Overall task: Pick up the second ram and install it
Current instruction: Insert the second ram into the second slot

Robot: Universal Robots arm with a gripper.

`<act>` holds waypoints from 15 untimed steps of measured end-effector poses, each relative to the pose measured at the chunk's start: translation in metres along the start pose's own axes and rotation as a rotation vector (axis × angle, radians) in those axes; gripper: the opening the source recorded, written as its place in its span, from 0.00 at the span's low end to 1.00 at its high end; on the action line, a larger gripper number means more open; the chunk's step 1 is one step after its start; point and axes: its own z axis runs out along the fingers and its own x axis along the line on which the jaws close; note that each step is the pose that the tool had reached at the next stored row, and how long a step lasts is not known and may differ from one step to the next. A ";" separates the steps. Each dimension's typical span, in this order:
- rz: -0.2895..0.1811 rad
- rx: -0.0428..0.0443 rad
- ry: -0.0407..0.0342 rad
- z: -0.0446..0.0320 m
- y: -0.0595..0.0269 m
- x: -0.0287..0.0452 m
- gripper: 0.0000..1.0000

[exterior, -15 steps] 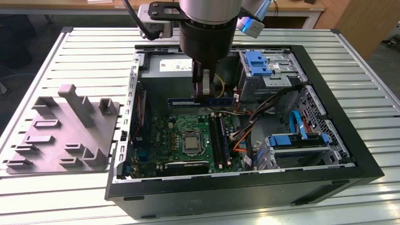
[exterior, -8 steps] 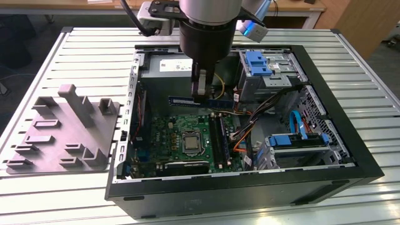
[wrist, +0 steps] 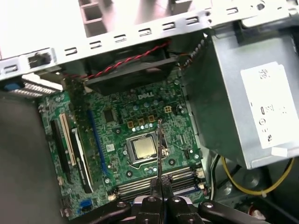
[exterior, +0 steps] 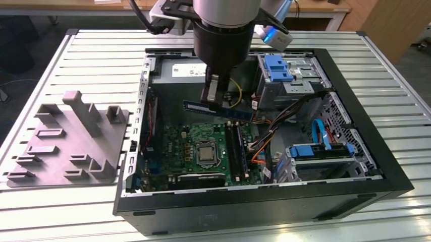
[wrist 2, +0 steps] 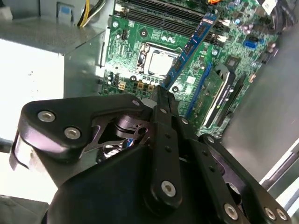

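The second ram (exterior: 235,113) is gripped by the hand (exterior: 214,103), whose fingers are closed on the strip near the middle of its length. The strip is held on edge and roughly level, up in the air inside the open computer case (exterior: 377,151), apart from the board below it. In the exterior view it is seen above the far part of the motherboard (exterior: 185,143), just on the near side of the grey power supply box (exterior: 176,75). In the second wrist view the second ram (wrist 2: 189,49) is seen stretching away from the hand (wrist 2: 161,95) over the green board, past the processor socket (wrist 2: 156,60). In the first wrist view it (wrist: 160,144) is seen edge-on as a thin line rising from the hand (wrist: 161,189). The black memory slots (exterior: 234,146) lie lower down, towards the exterior view's right of the socket. The case rests on the slatted table (exterior: 81,50), and a grey moulded holder (exterior: 67,141) is set at the exterior view's left of it.
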 end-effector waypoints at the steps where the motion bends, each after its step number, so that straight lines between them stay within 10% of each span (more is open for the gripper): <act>1: 0.017 0.0005 -0.0004 0.0001 0.0000 0.0000 0.12; 15: 0.261 0.0071 -0.0068 0.0018 -0.0001 0.0001 0.12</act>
